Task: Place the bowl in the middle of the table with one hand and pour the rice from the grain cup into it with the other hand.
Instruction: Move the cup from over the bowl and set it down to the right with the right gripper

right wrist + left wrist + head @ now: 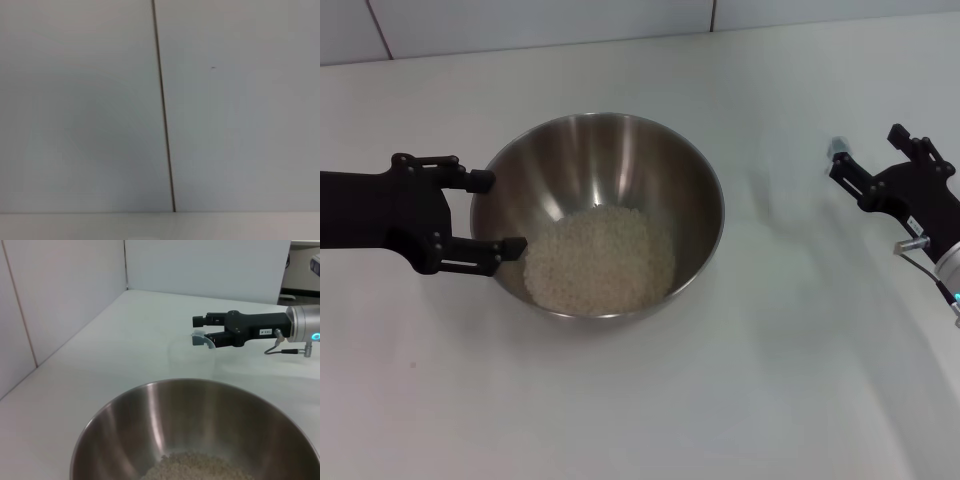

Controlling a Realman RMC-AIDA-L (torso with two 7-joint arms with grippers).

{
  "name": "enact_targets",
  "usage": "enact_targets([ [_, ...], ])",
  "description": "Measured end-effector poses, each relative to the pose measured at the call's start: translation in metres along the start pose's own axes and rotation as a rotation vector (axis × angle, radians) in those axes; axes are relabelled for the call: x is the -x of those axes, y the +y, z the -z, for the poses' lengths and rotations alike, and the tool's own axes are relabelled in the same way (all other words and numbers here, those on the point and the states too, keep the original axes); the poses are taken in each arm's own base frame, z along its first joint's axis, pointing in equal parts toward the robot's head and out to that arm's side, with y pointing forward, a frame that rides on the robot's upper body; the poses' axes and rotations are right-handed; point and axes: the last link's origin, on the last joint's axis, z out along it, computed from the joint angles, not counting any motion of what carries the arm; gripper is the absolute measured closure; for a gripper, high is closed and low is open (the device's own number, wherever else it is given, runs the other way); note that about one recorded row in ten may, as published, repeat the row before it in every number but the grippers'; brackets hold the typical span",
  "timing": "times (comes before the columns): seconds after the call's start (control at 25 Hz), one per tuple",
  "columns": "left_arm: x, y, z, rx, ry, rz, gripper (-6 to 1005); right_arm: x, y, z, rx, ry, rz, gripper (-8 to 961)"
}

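Steel bowl (pixel 598 215), mid-desk, holds the rice (pixel 600 259): heavy, slick; grip its thin rim. Left gripper (pixel 496 211) straddles the left rim, jaws spread. Right gripper (pixel 865 161) hovers open near the right edge beside the faint, flimsy clear cup (pixel 194 354).

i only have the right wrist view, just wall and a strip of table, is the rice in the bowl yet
Observer: Yes, the rice lies heaped in the steel bowl, mid-table in the head view.
Operator: wheres the cup
Observer: The clear cup stands upright on the table just beyond the right gripper, against one of its open fingers, and looks empty.
Operator: and the left arm
Observer: The left gripper is open at the bowl's left rim.
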Motion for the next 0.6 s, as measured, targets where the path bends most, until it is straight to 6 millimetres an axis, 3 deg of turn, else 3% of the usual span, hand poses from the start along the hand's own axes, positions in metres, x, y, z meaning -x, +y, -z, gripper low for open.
enact_targets([
  [0.12,0.0,-0.001,0.0,-0.003,0.001,-0.001,143,0.002,0.003,-0.003,0.011,-0.01,-0.001,106],
  [0.6,0.001,0.0,0.001,-0.005,-0.004,0.001,143,0.001,0.011,-0.017,0.044,0.042,0.02,107],
])
